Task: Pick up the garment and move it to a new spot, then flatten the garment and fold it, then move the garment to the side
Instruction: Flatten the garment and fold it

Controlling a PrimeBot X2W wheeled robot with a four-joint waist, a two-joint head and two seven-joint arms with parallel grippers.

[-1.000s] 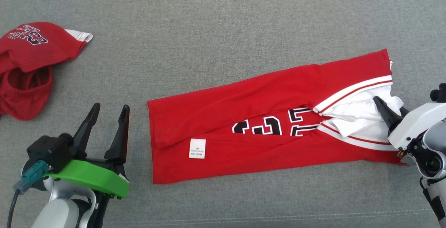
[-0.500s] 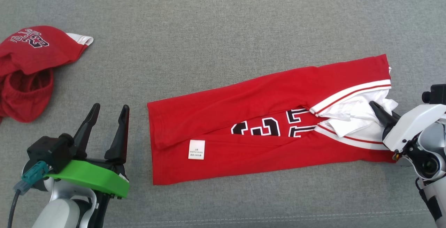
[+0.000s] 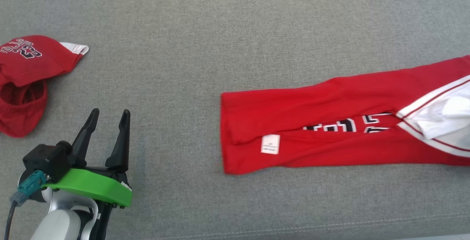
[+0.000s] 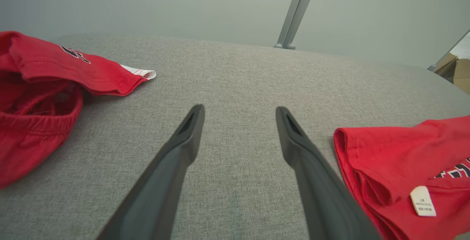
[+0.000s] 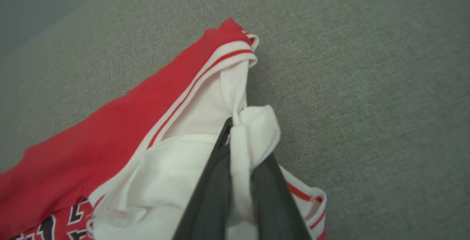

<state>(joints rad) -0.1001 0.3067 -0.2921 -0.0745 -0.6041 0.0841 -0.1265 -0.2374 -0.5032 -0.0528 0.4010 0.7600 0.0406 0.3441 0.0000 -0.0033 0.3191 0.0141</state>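
Right gripper (image 5: 244,148) clamps a white bunch of the red jersey (image 3: 330,122), left gripper (image 3: 110,112) gapes beyond its hem; dragging may undo the folds.

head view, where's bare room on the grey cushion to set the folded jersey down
Free: the wide far strip of grey cushion beyond everything, and the gap between the left gripper and the folded jersey. Crowded: far left, by the crumpled red garment.
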